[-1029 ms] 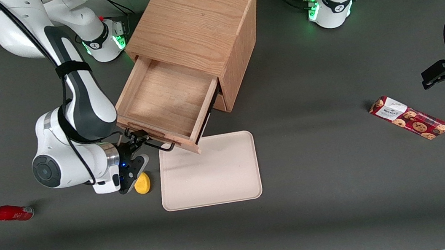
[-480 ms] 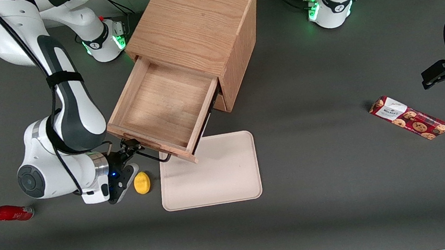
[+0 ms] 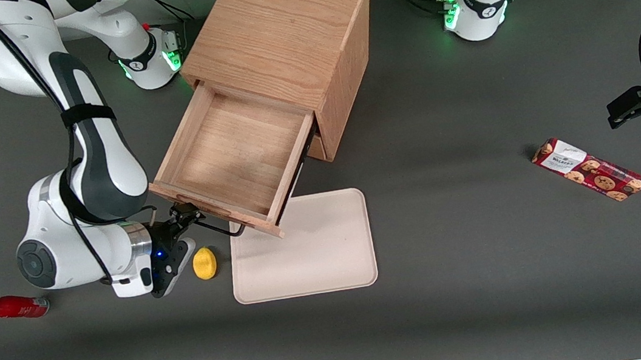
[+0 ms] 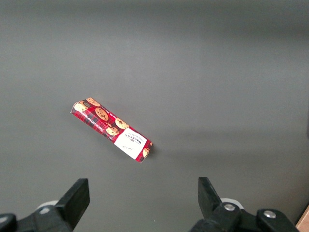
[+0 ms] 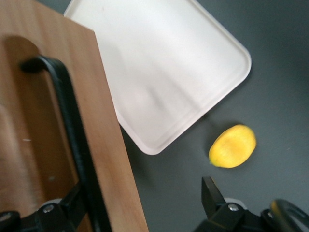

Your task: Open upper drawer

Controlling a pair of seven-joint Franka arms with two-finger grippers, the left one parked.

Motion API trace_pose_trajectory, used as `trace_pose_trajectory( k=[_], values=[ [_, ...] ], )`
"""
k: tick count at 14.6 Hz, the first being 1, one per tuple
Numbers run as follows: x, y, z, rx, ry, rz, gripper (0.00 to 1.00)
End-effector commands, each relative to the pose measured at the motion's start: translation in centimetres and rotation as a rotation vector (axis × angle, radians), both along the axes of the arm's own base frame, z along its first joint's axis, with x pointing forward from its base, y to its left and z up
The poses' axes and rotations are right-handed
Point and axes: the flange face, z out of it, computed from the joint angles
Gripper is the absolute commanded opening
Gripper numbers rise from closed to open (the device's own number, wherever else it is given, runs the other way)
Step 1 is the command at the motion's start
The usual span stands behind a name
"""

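Drawer work is nearly finishing: we are seeing the upper drawer (image 3: 235, 154) pulled well out, our pincer (image 3: 188, 211) standing apart around its bar handle (image 3: 213, 224).

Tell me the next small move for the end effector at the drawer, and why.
Probably back the end effector straight off the handle, away from the drawer front. The upper drawer is pulled far out, most of its floor showing, and the fingers stand open around the black bar, so no further pull seems needed.
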Motion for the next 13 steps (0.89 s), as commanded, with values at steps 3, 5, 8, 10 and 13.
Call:
trace_pose_trajectory(
  k=[3, 5, 8, 10, 13],
  values=[
    [-1.8, -0.3, 11.1, 0.017, -0.127, 0.05, 1.0],
    [-3.5, -1.0, 14.8, 0.011, -0.131, 0.052, 1.0],
    [-7.0, -3.0, 18.5, -0.058, -0.054, -0.125, 1.0],
    [-9.2, -4.4, 20.5, -0.169, -0.043, -0.286, 1.0],
    [-12.3, -6.6, 21.9, -0.262, -0.034, -0.43, 1.0]
  ],
)
